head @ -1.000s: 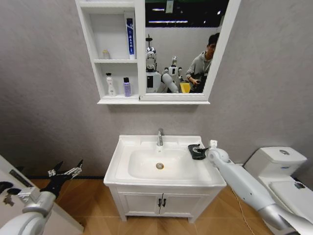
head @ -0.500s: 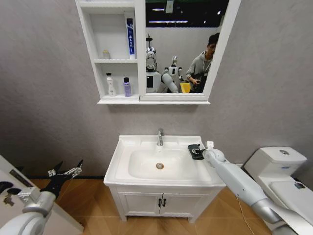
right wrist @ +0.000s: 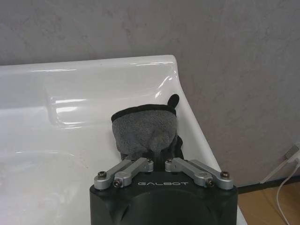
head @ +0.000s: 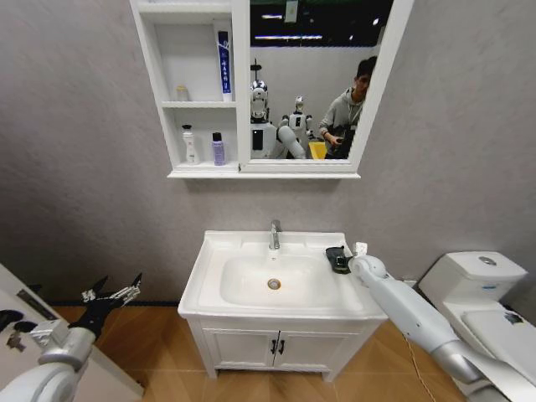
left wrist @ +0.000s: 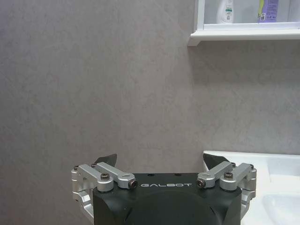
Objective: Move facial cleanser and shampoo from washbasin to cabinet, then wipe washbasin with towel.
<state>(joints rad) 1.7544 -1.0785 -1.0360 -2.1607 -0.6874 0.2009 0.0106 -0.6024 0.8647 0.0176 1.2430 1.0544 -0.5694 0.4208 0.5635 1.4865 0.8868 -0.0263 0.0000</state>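
Note:
The white washbasin (head: pixel 251 311) stands at centre with its chrome tap (head: pixel 274 234). On its right rim lies the dark grey towel (head: pixel 336 257) (right wrist: pixel 145 126), and my right gripper (head: pixel 345 263) (right wrist: pixel 157 157) is shut on its near edge. My left gripper (head: pixel 113 295) (left wrist: pixel 160 161) hangs open and empty low at the left, beside the basin corner (left wrist: pixel 276 164). The cabinet (head: pixel 163 134) holds a white pump bottle (head: pixel 189 144), a purple bottle (head: pixel 218 149) and a blue tube (head: pixel 223 60). I cannot tell which is the facial cleanser or the shampoo.
A white-framed mirror (head: pixel 381 92) joins the cabinet on its right. A white toilet (head: pixel 473 280) stands right of the basin, close to my right arm. Below the basin is a two-door vanity (head: pixel 276 345). Grey wall lies behind; wooden floor runs below.
My right gripper has come down and closed on the towel at the basin's right rim, which now looks narrower and more bunched. The left arm has not moved.

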